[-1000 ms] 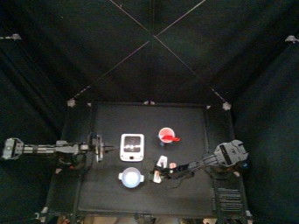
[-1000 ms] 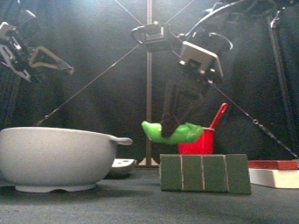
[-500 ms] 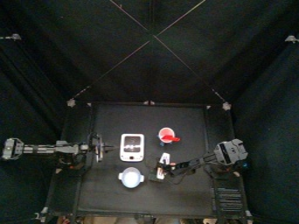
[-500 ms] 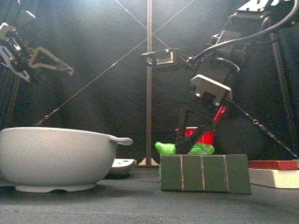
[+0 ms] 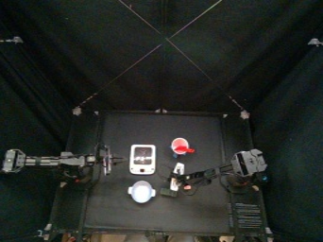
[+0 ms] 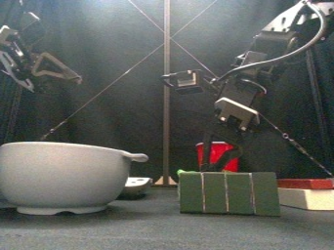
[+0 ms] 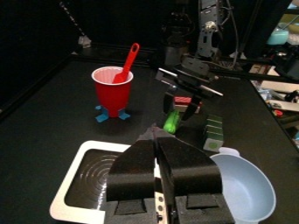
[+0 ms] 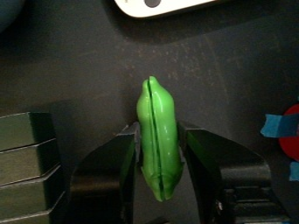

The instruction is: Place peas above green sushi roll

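Black curtains close the pen on most sides, and the small black table [image 5: 113, 198] carries only a few things. From above, the right gripper [image 5: 180, 180] reaches in low over the table, just beside the green sushi roll [image 6: 229, 192] – a dark green block cut in slices. Its jaws are closed on the peas [image 8: 158, 147], a bright green pod that stands out between them in the right wrist view; the same pod shows near the table in the left wrist view [image 7: 173, 121]. In the front view the roll hides the pod, so I cannot tell if it touches the table. The step in hand seems to be the lowering of the pod to its place on the far side of the roll. Next the jaws should part and rise straight, without pushing the red cup [image 6: 218, 156] or the roll – both are near. The left gripper [image 7: 160, 149] rests with its jaws together up beside the white toy stove, close to the white bowl [image 6: 59, 176]
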{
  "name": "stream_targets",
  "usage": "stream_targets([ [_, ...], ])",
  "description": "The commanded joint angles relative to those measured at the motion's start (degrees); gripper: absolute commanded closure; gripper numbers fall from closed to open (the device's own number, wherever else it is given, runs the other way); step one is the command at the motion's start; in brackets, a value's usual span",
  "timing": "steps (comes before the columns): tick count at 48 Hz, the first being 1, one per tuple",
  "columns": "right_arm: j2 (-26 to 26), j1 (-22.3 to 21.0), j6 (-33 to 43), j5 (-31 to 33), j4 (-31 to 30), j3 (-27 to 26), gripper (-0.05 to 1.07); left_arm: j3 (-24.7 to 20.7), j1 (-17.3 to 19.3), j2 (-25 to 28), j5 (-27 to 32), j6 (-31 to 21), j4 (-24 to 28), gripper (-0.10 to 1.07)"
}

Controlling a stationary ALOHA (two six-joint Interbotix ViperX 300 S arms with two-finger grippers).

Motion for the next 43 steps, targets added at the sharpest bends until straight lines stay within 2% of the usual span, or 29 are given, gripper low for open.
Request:
stream_targets([
  [1, -1.2, -1.0, -0.1, -2.4, -0.7, -0.1, 0.42, -0.8, 0.2, 0.3, -0.5, 0.1, -0.1, 0.65],
  [13, -1.1, -2.3, -0.1, -6.3, -1.1, 0.9, 0.41, -0.9, 0.3, 0.2, -0.5, 0.1, 0.0, 0.65],
  [30, -1.1, -2.5, 0.0, -6.7, -2.7, 1.1, 0.12, -0.8, 0.3, 0.2, -0.5, 0.1, 0.0, 0.65],
  [43, -1.7, -2.2, 0.0, -6.4, -3.3, 0.4, 0.1, -0.8, 0.3, 0.2, -0.5, 0.1, -0.1, 0.65],
])
